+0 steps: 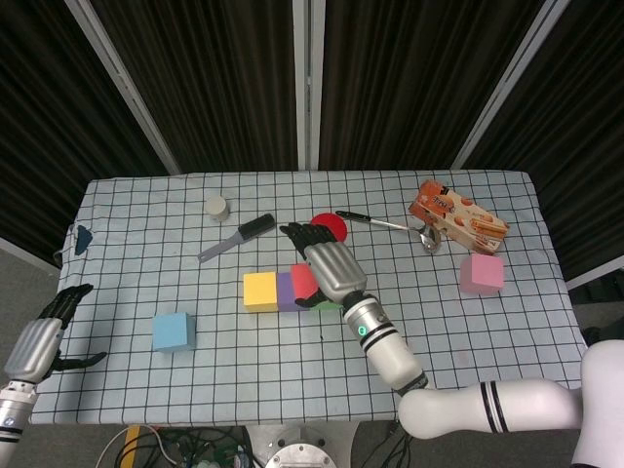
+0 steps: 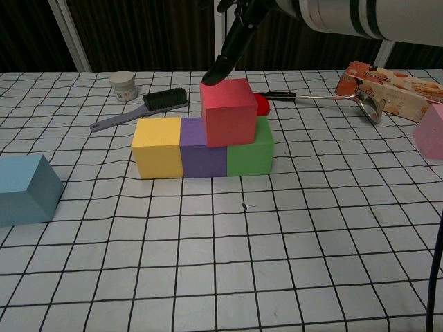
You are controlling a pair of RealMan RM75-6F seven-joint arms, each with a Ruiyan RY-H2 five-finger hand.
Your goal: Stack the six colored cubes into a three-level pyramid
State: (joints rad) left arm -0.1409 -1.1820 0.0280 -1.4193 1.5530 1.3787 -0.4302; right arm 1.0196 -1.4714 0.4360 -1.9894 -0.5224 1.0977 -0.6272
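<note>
A row of yellow cube (image 2: 158, 146), purple cube (image 2: 202, 153) and green cube (image 2: 250, 153) stands mid-table. The red cube (image 2: 228, 112) sits on top, across the purple and green ones. My right hand (image 1: 327, 263) hovers above and behind the red cube (image 1: 303, 282) with its fingers apart and holds nothing. One of its fingertips (image 2: 212, 79) is above the cube's front edge. The blue cube (image 1: 173, 331) lies alone at the front left. At the far right sits the pink cube (image 1: 482, 273). My left hand (image 1: 39, 341) hangs empty off the table's left front corner.
Behind the row lie a brush (image 2: 138, 107), a small white jar (image 2: 124, 85), a red round object (image 1: 329, 227), a long spoon (image 1: 390, 224) and a snack box (image 1: 458, 216). The table's front edge (image 1: 195, 414) is close to the blue cube.
</note>
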